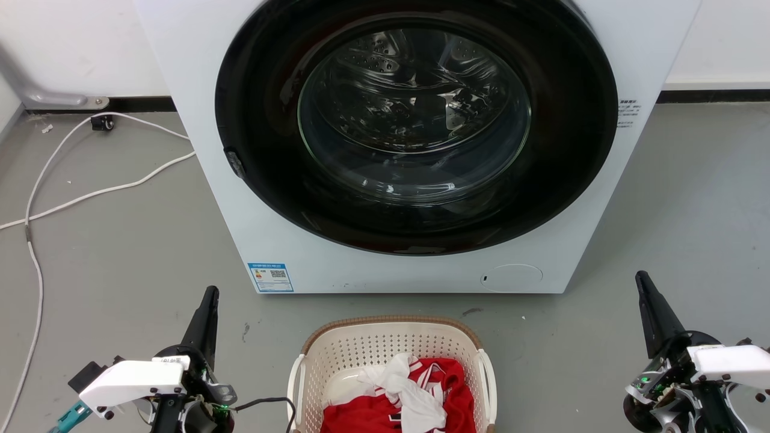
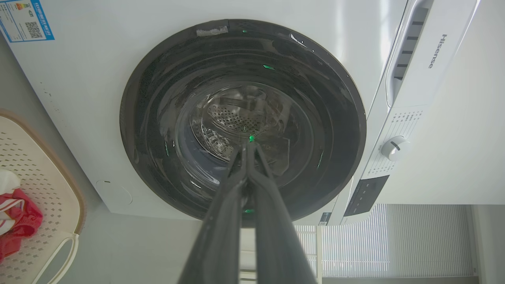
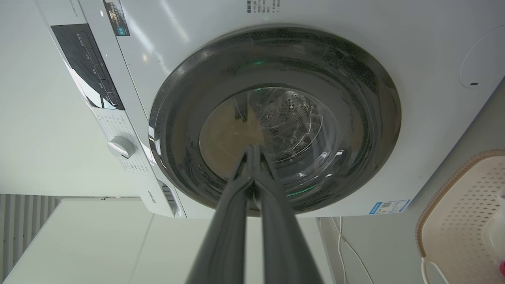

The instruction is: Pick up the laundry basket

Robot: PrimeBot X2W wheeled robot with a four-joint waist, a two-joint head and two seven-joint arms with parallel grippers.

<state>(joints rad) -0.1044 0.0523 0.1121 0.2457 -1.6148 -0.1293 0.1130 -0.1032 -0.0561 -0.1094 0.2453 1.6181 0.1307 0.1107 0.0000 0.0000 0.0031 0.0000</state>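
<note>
The cream laundry basket (image 1: 385, 346) with a brown rim and white side handles sits on the grey floor at the bottom centre of the head view, holding red and white clothes (image 1: 415, 391). Its edge also shows in the left wrist view (image 2: 35, 165) and in the right wrist view (image 3: 457, 213). My left gripper (image 1: 210, 293) stands left of the basket, well apart from it, fingers shut with nothing held. To the basket's right my right gripper (image 1: 641, 276) is likewise shut and empty. In each wrist view the two fingers (image 2: 249, 150) (image 3: 254, 152) meet at the tips.
A white front-loading washing machine (image 1: 240, 198) with a closed dark round door (image 1: 415, 126) stands right behind the basket. White cables (image 1: 90, 195) trail over the floor at the left. Bare grey floor lies on both sides of the basket.
</note>
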